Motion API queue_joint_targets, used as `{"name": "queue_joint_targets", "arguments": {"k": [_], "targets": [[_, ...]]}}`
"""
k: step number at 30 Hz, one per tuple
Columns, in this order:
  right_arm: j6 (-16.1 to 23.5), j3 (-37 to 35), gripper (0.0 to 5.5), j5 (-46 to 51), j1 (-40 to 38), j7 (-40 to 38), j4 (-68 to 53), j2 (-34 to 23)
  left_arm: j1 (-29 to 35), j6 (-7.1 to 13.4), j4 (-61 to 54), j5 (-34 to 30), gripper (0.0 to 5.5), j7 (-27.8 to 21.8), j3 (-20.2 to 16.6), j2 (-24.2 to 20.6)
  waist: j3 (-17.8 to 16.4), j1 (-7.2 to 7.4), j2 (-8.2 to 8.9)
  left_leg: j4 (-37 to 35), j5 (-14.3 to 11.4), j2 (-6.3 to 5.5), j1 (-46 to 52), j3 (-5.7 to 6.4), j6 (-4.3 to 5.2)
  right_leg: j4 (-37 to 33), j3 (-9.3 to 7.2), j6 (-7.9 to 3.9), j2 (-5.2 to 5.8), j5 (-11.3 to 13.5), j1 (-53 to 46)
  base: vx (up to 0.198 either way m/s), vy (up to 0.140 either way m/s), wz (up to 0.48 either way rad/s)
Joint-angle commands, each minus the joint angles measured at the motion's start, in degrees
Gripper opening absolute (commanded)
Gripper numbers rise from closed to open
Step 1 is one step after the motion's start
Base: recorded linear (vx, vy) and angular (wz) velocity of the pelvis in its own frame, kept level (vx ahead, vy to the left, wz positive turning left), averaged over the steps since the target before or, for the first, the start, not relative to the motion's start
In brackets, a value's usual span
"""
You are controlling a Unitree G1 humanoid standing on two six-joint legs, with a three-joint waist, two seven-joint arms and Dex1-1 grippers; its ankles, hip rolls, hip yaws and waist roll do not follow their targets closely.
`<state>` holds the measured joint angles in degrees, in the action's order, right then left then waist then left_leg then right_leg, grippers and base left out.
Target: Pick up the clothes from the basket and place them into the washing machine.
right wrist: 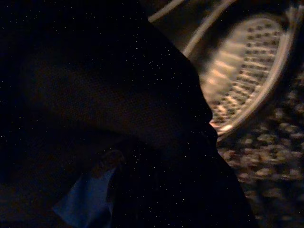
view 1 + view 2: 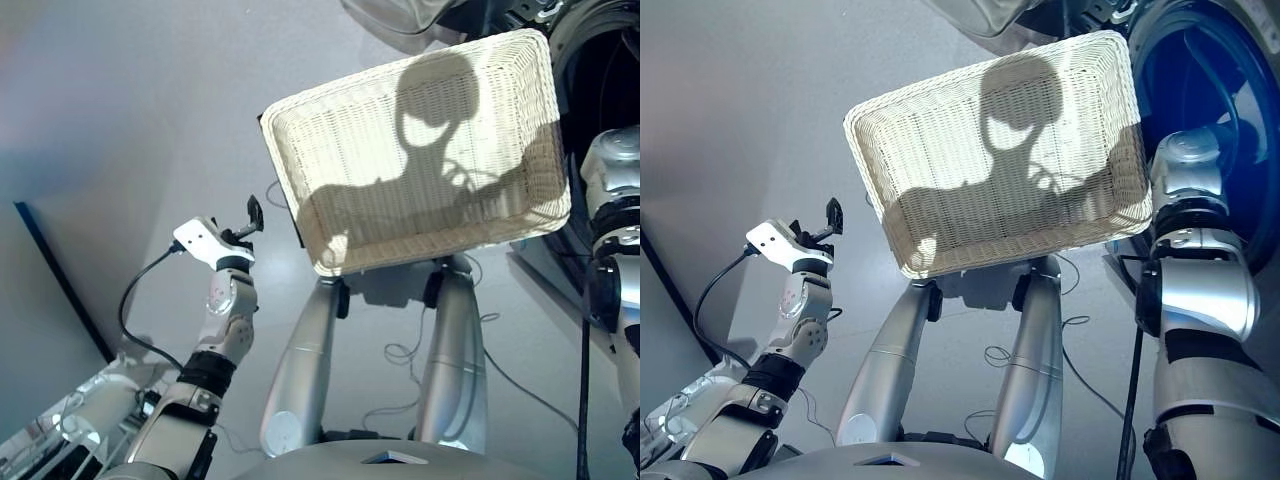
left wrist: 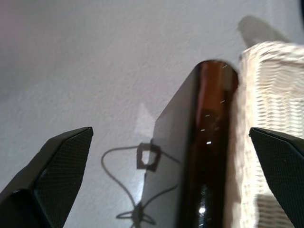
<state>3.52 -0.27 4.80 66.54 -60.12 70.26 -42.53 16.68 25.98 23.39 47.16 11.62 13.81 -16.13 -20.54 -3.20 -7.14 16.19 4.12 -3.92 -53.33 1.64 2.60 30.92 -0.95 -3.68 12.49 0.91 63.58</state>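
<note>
left gripper (image 3: 171, 180): fingers spread wide, holding nothing, raised over the floor (image 2: 120, 120) just beside the basket (image 2: 300, 150). right gripper: inside the washing machine (image 2: 1240, 60) drum, hidden by dark cloth (image 1: 118, 118); cannot tell its opening or hold. basket: cream wicker, no clothes showing in it. drum wall (image 1: 251, 71): perforated metal, beside the cloth.

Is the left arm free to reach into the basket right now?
Probably yes. The left gripper hangs open beside the basket, with nothing between them, and the basket's top is uncovered. No clothes show inside it, though.
</note>
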Motion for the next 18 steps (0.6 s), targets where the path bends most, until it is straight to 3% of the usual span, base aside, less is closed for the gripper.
{"name": "queue_joint_targets", "arguments": {"k": [1,2,3,9,12,13,18], "targets": [[1.8,7.19,0.11,3.81,4.23,4.22,0.62,-3.23,-2.98,2.64,-0.85,1.04,5.5,0.59,-2.72,-0.42,5.12,1.18,-2.78,1.25,-2.07,1.24,-0.87,1.14,-0.27,-3.59,-1.84,-2.08,-3.62,7.39,2.09,0.0,0.0,0.0],[2.33,8.58,4.42,4.81,4.2,7.17,1.61,-2.17,-2.79,2.13,-0.49,1.51,5.5,0.55,-3.02,-0.41,4.99,1.28,-2.47,1.64,-2.1,1.28,-1.24,1.09,-0.31,-3.41,-1.83,-2.03,-3.68,7.5,2.3,0.0,0.0,0.0],[3.91,9.92,5.5,6.25,3.95,11.82,1.58,-0.18,-2.75,1.82,-0.46,1.83,5.5,0.21,-3.38,-0.56,4.74,1.4,-2.18,1.94,-2.04,1.36,-1.64,1.06,-0.31,-3.26,-1.87,-1.94,-3.73,7.64,2.5,0.0,0.0,0.0],[13.45,10.36,5.5,18.27,-1.51,24.71,-2.77,6.06,-4.69,0.96,-1.84,2.53,5.5,-2.33,-3.67,-1.81,3.72,2.06,-1.52,3.85,-2.09,1.25,-2.74,1.02,-0.26,-2.47,-1.97,-1.97,-3.66,8.17,2.71,0.0,0.0,0.0],[15.21,11.68,5.5,22.21,-4.41,32.15,-3.66,8.2,-4.88,0.77,-1.36,3.35,5.5,-3.64,-4.43,-2.57,3.71,1.8,-1.22,4.7,-2.11,1.19,-2.96,1.02,-0.19,-1.97,-2.28,-1.99,-3.55,8.26,2.53,0.033,-0.009,-0.017],[15.51,12.71,5.5,23.06,-5.19,34.02,-4.23,9.42,-4.93,0.68,-0.9,3.65,5.5,-4.02,-4.93,-2.64,4.0,1.45,-1.16,5.03,-3.79,1.4,-2.11,1.37,-0.03,-1.12,-2.16,-2.46,-3.81,6.49,1.9,0.099,-0.029,-0.06],[16.96,15.23,5.5,25.46,-9.38,41.75,-8.06,13.9,-4.53,0.3,1.4,3.9,5.5,-5.68,-6.19,-2.07,4.02,1.31,-0.26,4.87,-3.92,1.54,-1.0,1.38,0.06,-1.75,-2.74,-2.54,-3.66,6.64,0.25,0.019,-0.005,-0.009]]}}
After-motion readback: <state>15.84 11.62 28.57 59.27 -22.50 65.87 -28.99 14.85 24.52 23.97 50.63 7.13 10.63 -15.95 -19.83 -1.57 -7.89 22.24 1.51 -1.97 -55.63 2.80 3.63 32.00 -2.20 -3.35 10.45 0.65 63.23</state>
